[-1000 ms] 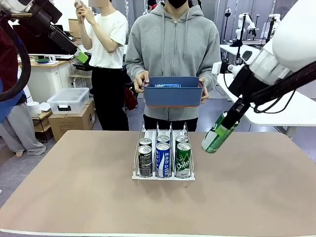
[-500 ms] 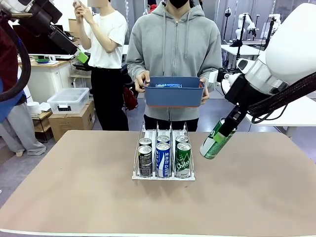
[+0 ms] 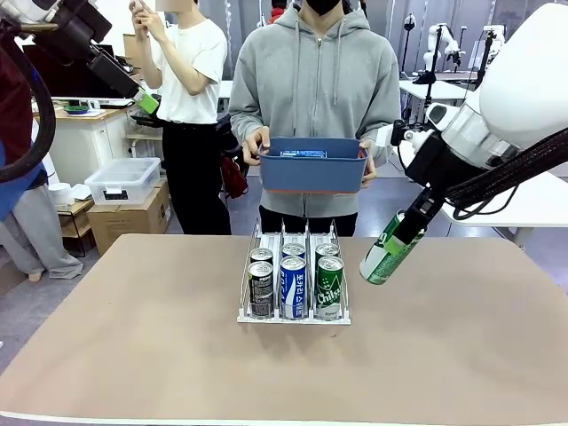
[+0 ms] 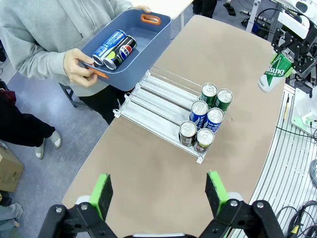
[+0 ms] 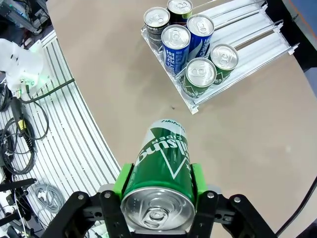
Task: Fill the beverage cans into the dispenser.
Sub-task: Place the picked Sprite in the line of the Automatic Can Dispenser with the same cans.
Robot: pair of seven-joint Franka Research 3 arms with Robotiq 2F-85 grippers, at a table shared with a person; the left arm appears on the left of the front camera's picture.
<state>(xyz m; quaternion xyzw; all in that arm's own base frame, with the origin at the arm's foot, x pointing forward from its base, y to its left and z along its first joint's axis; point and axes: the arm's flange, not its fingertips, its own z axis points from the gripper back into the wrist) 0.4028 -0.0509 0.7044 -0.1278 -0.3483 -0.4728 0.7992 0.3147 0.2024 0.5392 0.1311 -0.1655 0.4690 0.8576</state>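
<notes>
The white wire dispenser (image 3: 293,318) stands mid-table with several beverage cans at its near end: black in the left lane, blue-and-white (image 3: 293,286) in the middle, green (image 3: 329,286) on the right. My right gripper (image 3: 406,229) is shut on a tilted green can (image 3: 383,256), in the air to the right of the dispenser. The right wrist view has that can (image 5: 161,168) between the green pads (image 5: 124,181), above bare table beside the rack (image 5: 257,27). My left gripper (image 4: 158,192) hangs open and high, far from the dispenser (image 4: 148,94), at the top left in the front view (image 3: 146,100).
At the far edge a person holds a blue bin (image 3: 311,173) just beyond the dispenser. In the bin (image 4: 148,34) lie a blue-and-white can (image 4: 108,43) and a dark can (image 4: 120,52). Bare table spreads left, right and in front of the rack.
My right gripper carried the green can slightly left and down toward the table, then held almost still. The left arm has not moved.
</notes>
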